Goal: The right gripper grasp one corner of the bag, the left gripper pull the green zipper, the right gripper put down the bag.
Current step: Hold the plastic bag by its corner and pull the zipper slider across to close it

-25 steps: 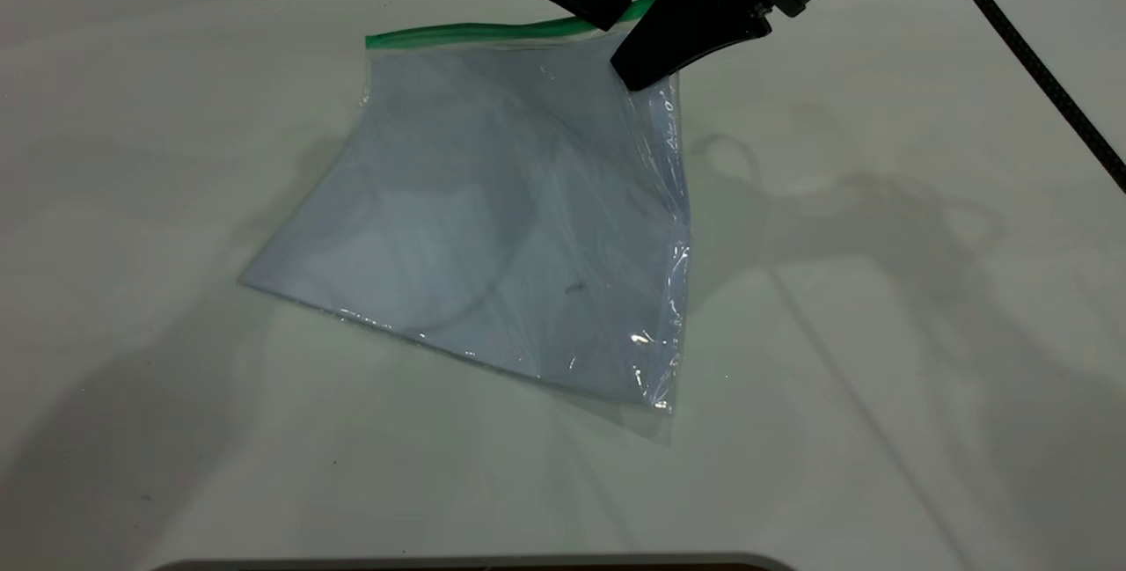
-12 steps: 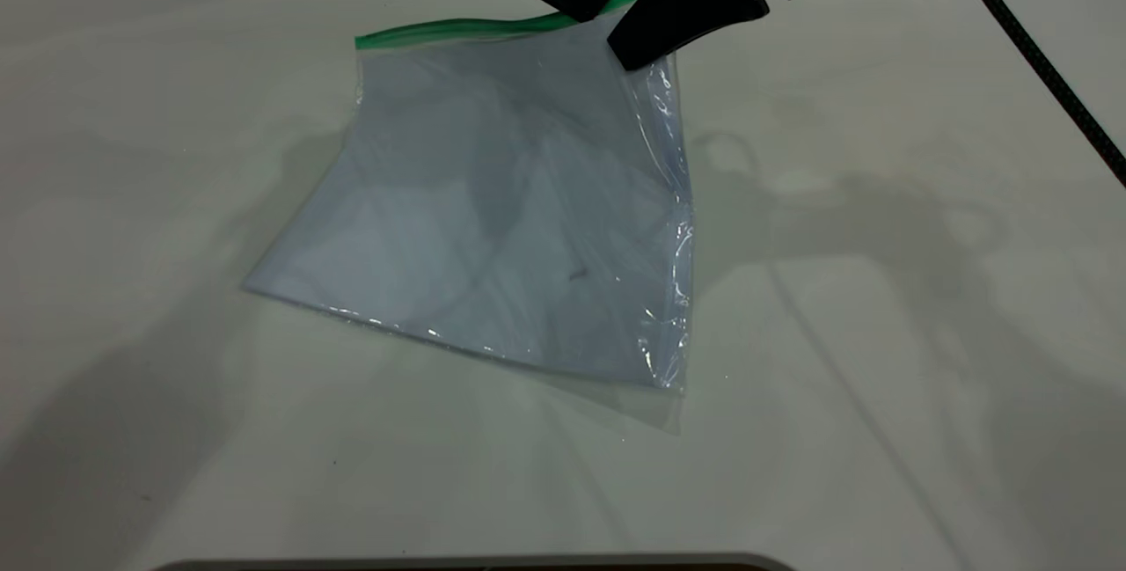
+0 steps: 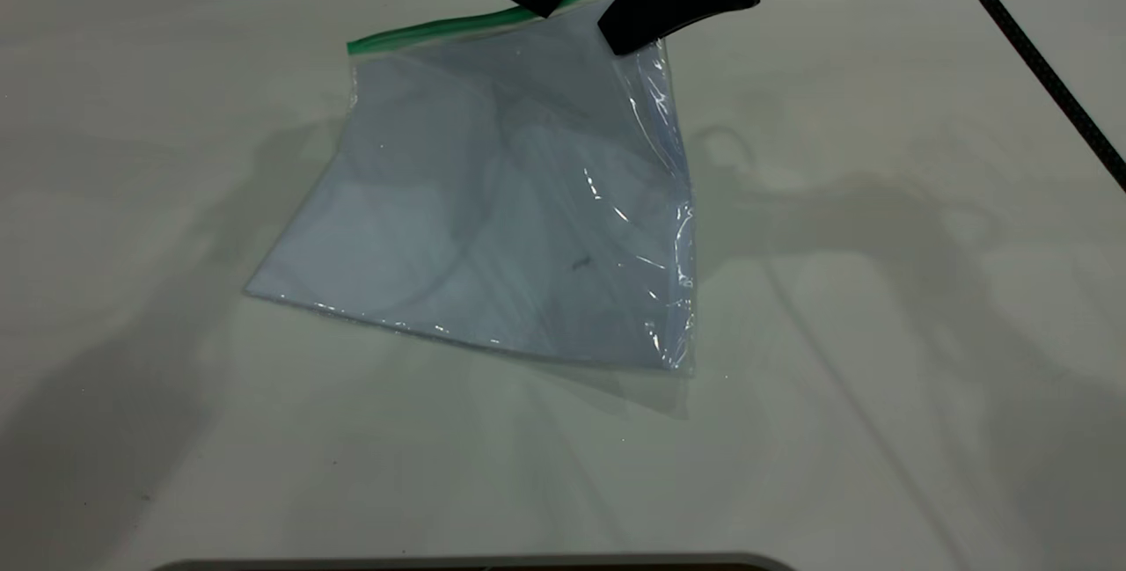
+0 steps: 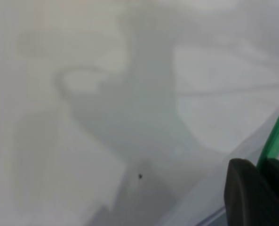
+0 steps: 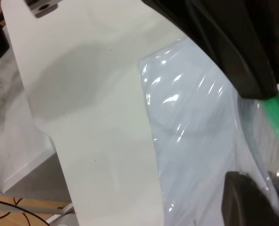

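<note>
Bag [image 3: 493,210] corner pinched in right tool [image 3: 626,39]; left tool [image 3: 538,3] on green zipper [image 3: 457,24], grip unclear.

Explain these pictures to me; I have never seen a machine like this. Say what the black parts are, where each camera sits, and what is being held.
This is a robot with two arms at a pale table. The wide picture comes from a camera outside the machine, facing both arms. The other two come from small cameras on each arm's wrist, so they look along the hand at very close range.

The black pointed shapes at the top are the hands. The right hand, the one with the looped black cable, is shut on a corner of the bag next to the green zipper, lifting that corner off the table while the far end lies flat. The left hand pinches the green zipper partway along that edge.

The bag is a clear, flat plastic pouch with a pale sheet inside.
</note>
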Robot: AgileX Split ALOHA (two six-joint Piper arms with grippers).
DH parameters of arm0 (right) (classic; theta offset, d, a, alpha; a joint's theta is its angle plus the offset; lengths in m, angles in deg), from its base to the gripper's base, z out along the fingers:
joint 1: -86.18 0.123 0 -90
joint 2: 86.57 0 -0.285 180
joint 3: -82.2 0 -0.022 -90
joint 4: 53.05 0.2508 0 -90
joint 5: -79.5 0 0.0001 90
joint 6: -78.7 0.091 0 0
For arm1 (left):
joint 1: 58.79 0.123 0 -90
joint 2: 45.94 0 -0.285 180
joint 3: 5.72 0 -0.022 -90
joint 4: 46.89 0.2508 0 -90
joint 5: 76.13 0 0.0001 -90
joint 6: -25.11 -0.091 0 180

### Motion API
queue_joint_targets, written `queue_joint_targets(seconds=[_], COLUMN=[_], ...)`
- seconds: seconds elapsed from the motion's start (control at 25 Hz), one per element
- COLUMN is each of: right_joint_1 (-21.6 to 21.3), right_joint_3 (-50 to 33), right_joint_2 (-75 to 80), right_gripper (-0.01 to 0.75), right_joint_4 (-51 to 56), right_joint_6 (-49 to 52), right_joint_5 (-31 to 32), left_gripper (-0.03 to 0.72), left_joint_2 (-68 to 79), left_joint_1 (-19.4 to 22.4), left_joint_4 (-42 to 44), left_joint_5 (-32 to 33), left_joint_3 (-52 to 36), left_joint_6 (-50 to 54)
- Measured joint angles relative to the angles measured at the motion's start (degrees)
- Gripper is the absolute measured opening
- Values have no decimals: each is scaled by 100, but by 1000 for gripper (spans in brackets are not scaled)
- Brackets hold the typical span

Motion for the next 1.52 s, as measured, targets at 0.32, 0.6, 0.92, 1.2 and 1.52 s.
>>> queue_joint_targets(seconds=[0.32,0.6,0.92,1.2,1.52], right_joint_1=[17,23,13,-266,-352], right_joint_3=[0,0,0,0,0], right_joint_2=[0,0,0,0,0], right_gripper=[34,34,34,34,34], right_joint_4=[65,201,279,374,533], right_joint_6=[-12,-68,-86,-104,-251], right_joint_5=[-36,-84,-157,135,293], left_gripper=[62,65,72,76,76], left_joint_2=[0,-22,-22,1,51], left_joint_1=[50,50,50,143,564], left_joint_4=[396,640,826,1213,1508], left_joint_5=[-144,-367,-606,-886,-1037], left_joint_3=[0,0,0,0,0], left_joint_6=[-8,-8,-53,-70,-72])
